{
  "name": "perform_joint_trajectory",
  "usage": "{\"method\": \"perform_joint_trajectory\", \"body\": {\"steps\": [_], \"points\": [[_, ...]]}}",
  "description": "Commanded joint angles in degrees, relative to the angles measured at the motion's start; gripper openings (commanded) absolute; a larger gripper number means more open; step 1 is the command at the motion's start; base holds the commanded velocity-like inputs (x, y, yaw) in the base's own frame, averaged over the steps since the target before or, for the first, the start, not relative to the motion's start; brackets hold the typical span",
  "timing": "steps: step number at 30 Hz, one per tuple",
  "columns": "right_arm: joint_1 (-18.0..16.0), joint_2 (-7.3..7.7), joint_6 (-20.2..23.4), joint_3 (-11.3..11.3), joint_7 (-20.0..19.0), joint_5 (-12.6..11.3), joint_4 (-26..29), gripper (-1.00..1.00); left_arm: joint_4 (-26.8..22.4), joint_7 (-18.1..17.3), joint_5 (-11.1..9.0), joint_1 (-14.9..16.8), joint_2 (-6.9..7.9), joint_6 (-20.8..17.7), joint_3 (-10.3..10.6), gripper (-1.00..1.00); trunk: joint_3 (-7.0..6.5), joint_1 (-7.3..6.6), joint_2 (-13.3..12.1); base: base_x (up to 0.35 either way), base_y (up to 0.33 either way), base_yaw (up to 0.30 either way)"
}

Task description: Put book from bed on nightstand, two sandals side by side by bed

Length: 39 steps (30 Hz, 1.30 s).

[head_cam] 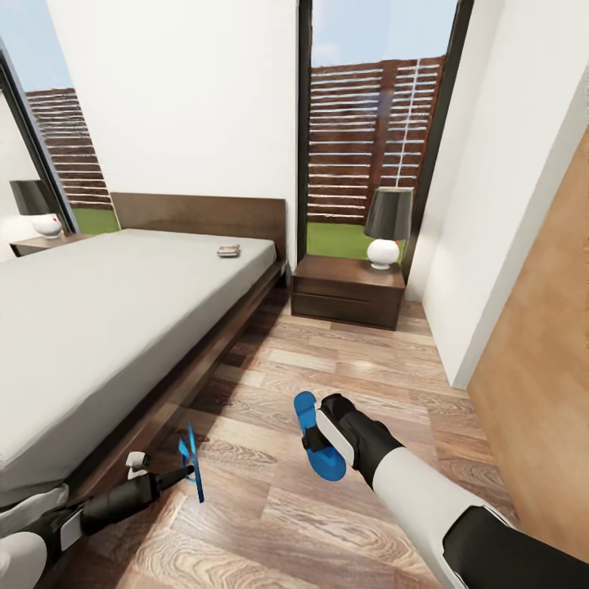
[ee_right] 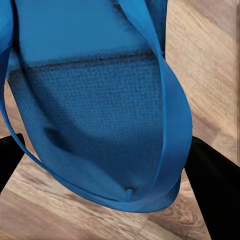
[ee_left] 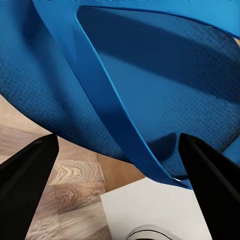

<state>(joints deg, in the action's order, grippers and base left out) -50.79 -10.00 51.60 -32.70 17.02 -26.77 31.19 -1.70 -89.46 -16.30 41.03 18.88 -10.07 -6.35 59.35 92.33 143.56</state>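
In the head view my left gripper (head_cam: 186, 469) is shut on one bright blue sandal (head_cam: 192, 460), held on edge just above the floor beside the bed (head_cam: 98, 327). The left wrist view has that sandal (ee_left: 150, 90) spanning the gap between the black fingers (ee_left: 30, 170). My right gripper (head_cam: 317, 442) is shut on the other sandal (head_cam: 321, 448), lying flat and low over the planks; up close this sandal (ee_right: 95, 125) sits between the fingers (ee_right: 215, 185). The book (head_cam: 229, 250) lies on the mattress near the headboard. A nightstand (head_cam: 348, 293) stands right of the bed, another nightstand (head_cam: 37, 243) at far left.
Each nightstand carries a dark-shaded lamp (head_cam: 388, 225). A white wall corner (head_cam: 491, 270) and a wooden panel (head_cam: 548, 393) close the right side. Wood-plank floor (head_cam: 327, 360) stretches between the bed frame and that wall. Tall windows show a slatted fence.
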Motion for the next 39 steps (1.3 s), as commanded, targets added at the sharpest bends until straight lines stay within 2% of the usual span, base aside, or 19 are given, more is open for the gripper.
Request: {"method": "perform_joint_trajectory", "body": {"steps": [1,13,39], "points": [[-0.04,0.0,0.11,-0.19,0.56,-0.65,0.01,-1.0,-0.03,-0.19,0.48,0.02,0.01,-0.57,-0.42,-1.0,-0.17,-0.04,0.0,0.0,0.0,0.0],[-0.02,0.0,0.08,-0.18,0.56,-0.65,0.01,-1.0,0.02,-0.19,0.48,0.02,0.01,-0.57,-0.42,-1.0,-2.83,-0.34,-0.16,0.0,0.0,0.0],[-0.03,0.0,0.17,-0.26,0.56,-0.64,0.01,-1.0,0.03,-0.19,0.48,0.02,-0.07,-0.57,-0.42,-1.0,-2.83,-0.34,-0.16,0.0,0.0,0.0]]}}
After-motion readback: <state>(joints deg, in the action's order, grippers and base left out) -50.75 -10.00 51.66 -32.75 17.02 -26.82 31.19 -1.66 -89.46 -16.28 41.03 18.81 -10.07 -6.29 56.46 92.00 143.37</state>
